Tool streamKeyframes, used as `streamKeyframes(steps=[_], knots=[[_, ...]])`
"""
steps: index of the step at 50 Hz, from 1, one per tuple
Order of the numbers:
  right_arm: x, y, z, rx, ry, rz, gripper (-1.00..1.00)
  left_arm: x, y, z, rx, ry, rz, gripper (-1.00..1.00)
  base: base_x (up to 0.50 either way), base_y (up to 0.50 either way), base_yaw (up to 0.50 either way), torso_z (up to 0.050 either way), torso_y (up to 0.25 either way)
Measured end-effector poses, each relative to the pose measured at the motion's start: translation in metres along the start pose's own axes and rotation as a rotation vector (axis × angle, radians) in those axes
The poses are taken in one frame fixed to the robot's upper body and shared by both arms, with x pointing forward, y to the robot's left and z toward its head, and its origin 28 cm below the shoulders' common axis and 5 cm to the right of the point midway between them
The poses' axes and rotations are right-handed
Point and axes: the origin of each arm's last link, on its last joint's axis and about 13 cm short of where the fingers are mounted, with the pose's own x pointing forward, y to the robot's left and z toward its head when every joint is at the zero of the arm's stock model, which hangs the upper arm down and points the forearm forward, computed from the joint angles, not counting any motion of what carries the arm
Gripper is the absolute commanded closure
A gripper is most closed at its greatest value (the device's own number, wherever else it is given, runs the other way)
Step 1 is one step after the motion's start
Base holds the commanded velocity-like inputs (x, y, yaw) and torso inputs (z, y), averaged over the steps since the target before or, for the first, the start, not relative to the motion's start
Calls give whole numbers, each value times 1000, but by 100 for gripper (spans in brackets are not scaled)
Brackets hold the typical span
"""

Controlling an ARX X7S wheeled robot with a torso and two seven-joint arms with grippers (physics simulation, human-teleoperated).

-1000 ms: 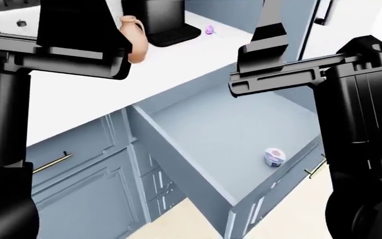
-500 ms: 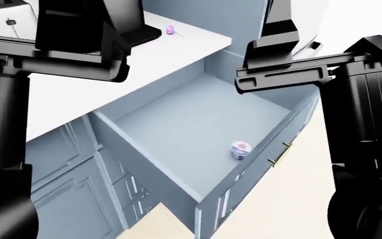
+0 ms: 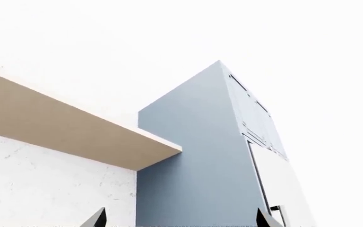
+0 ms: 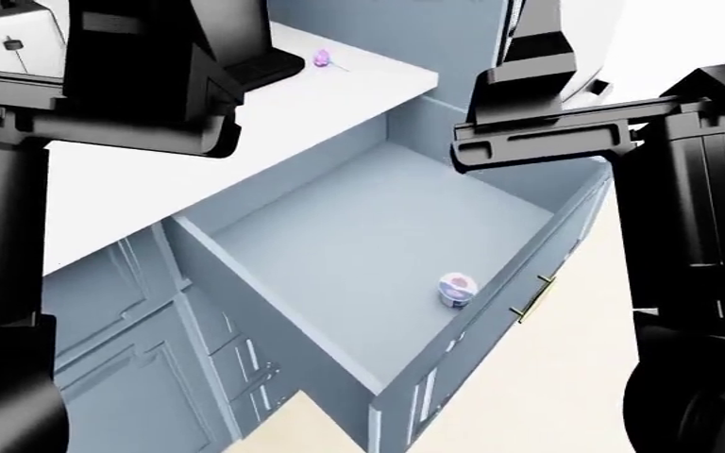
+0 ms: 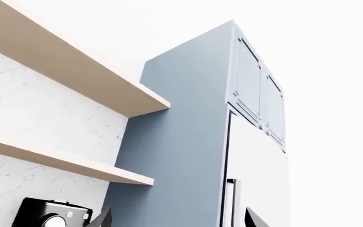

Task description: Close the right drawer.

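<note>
The right drawer (image 4: 362,245), a wide, deep blue-grey box with plain smooth inner walls, stands pulled well out from under the white countertop (image 4: 148,160) and fills the middle of the head view, its panelled front running along the 4 to 5 o'clock side with a slim brass bar handle (image 4: 532,294) on its outer face. It looks like a rigid box on slides, probably heavy enough to need a steady shove rather than a tap, and the stiff flat front panel is the likely place to press, near the handle so it travels straight; gripping the thin bar seems unnecessary for closing. Inside, a small round white tub with a pink and blue lid (image 4: 456,288) sits close to the front wall, light and loose, so it may slide or roll if the drawer is slammed. At about 8 o'clock are blue-grey cabinet fronts (image 4: 124,359), and at 11 o'clock a small purple object (image 4: 322,58) lies on the counter. Both arms hang high above the drawer, touching nothing. The left gripper (image 3: 180,220) and the right gripper (image 5: 176,218) each show only two fingertips set wide apart with nothing between them, so both are spread and empty, pointing toward a tall blue-grey cabinet column (image 5: 188,132) and wooden shelves (image 5: 74,90).
</note>
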Motion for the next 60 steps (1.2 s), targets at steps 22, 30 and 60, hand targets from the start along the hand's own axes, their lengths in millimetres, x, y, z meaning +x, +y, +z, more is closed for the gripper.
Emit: streamKeyframes(steps=[22, 30, 60], knots=[[0, -3, 3, 6, -7, -28, -100, 1, -2, -2, -4, 4, -6, -100, 223, -235, 0, 0, 0], [0, -4, 4, 16, -14, -40, -100, 2, -3, -2, -6, 3, -11, -100, 0, 0, 0, 0, 0], [-1, -5, 6, 3, -33, -67, -100, 2, -3, -4, -9, 3, -9, -100, 221, 209, 0, 0, 0]])
